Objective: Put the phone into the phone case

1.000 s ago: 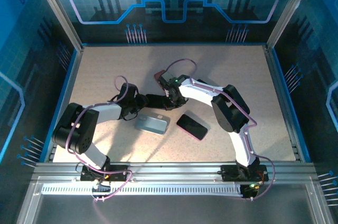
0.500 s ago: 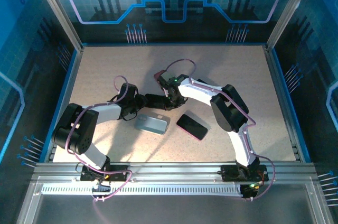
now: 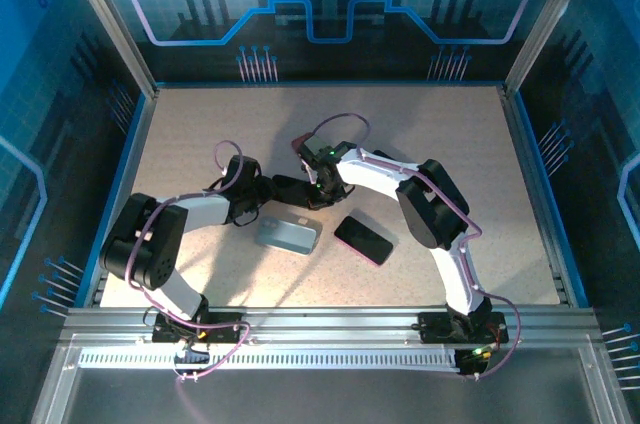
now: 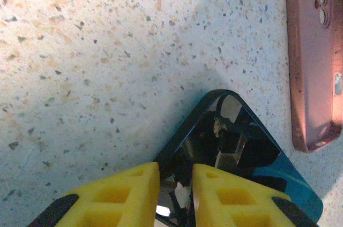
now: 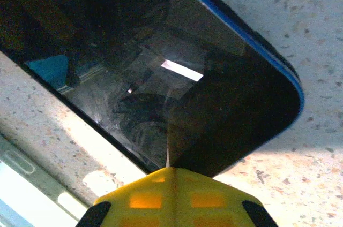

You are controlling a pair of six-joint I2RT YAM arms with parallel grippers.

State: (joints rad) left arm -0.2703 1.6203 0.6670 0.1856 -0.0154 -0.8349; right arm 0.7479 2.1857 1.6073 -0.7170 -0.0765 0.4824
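A black phone (image 3: 291, 187) with a blue rim lies between my two grippers near the table's middle. My left gripper (image 3: 263, 190) has its yellow fingers (image 4: 120, 195) part open around one end of the phone (image 4: 236, 141), its edge between them. My right gripper (image 3: 317, 190) is shut, and its joined tips (image 5: 171, 171) press against the other end of the phone (image 5: 161, 61). The phone case (image 4: 316, 61), pink in the left wrist view with its camera cut-outs facing up, lies flat to the far side. From above the case (image 3: 287, 235) looks dark red.
A second dark slab with a pinkish rim (image 3: 363, 239) lies right of a pale grey-blue case, close under the right arm's forearm. Blue walls and metal posts (image 3: 110, 19) ring the speckled table (image 3: 200, 134). A slotted rail (image 3: 320, 356) runs along the near edge.
The phone and both grippers have shifted slightly. The case and the dark slab have not moved.
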